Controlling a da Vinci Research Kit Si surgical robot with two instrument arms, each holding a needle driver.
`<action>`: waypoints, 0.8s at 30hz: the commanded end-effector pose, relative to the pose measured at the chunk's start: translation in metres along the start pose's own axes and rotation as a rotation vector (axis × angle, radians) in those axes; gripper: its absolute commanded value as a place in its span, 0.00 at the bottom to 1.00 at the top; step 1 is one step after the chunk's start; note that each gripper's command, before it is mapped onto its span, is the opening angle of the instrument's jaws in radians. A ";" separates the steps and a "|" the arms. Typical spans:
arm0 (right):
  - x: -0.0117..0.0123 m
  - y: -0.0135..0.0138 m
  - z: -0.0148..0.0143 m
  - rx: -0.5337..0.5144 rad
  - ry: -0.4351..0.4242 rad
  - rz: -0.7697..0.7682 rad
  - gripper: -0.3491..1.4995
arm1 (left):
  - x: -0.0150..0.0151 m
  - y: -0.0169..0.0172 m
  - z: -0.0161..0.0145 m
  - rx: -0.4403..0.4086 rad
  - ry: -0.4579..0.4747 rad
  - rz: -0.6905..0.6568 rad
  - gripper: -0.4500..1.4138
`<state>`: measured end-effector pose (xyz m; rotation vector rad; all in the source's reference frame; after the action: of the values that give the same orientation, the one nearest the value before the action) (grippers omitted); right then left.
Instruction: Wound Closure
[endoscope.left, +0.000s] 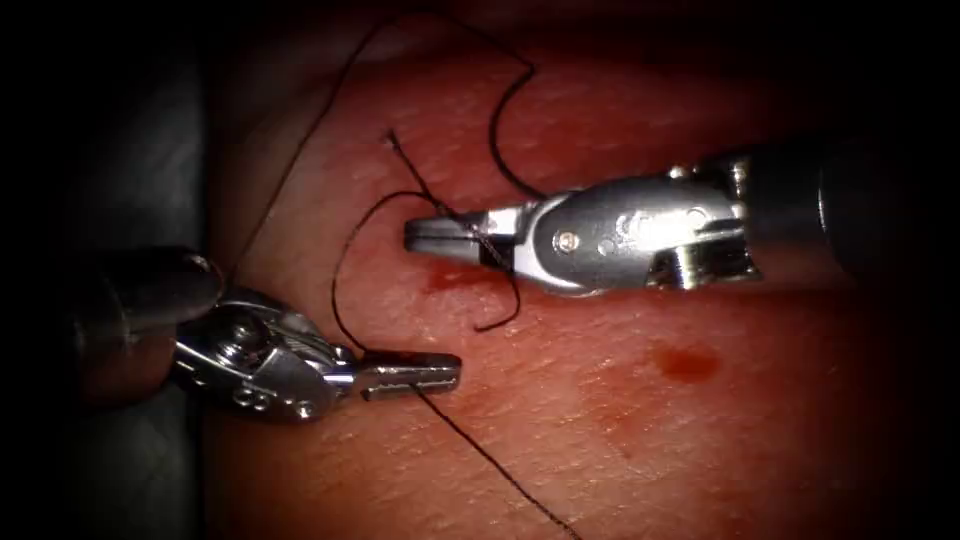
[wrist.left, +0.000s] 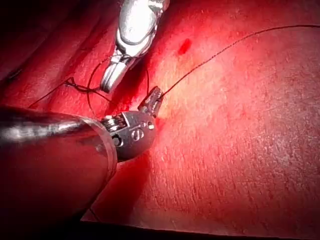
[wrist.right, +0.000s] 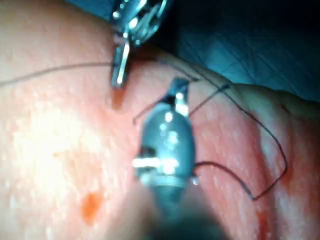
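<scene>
Left tool (endoscope.left: 440, 371): my jaws are together, clamped on the thread (endoscope.left: 340, 270).
Right tool (endoscope.left: 440, 235): my jaws are together, empty, with thread looped over them.
Thread: loops across the tissue (endoscope.left: 700, 430).

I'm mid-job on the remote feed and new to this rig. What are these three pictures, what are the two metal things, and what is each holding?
The two metal things are the robot's tools, small two-jawed needle drivers on thin shafts. The endoscope view looks down on the tissue, a piece of pork belly for practice. The left tool comes in from the picture's left, jaws shut on the dark thread. The right tool comes in from the right, jaws shut and empty, the thread looped loosely over them. Red fluid spots the tissue. The other two pictures ride each arm's wrist: the left tool and the right tool up close. I cannot make out a needle.
</scene>
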<state>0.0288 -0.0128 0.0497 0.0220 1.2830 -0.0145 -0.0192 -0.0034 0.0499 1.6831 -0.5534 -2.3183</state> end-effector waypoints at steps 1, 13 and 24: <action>-0.0002 -0.0008 0.0011 0.004 0.015 0.002 0.00 | -0.0002 0.0006 0.0009 0.000 0.003 -0.010 0.00; 0.0011 -0.0018 0.0031 0.033 0.098 -0.015 0.00 | 0.0019 0.0011 0.0031 -0.055 0.097 -0.023 0.00; 0.0000 -0.0026 0.0034 0.042 0.091 0.046 0.00 | 0.0032 0.0000 0.0034 -0.062 0.122 -0.024 0.00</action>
<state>0.0315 -0.0147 0.0502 0.0861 1.3722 -0.0022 -0.0228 -0.0039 0.0474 1.7955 -0.4355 -2.2087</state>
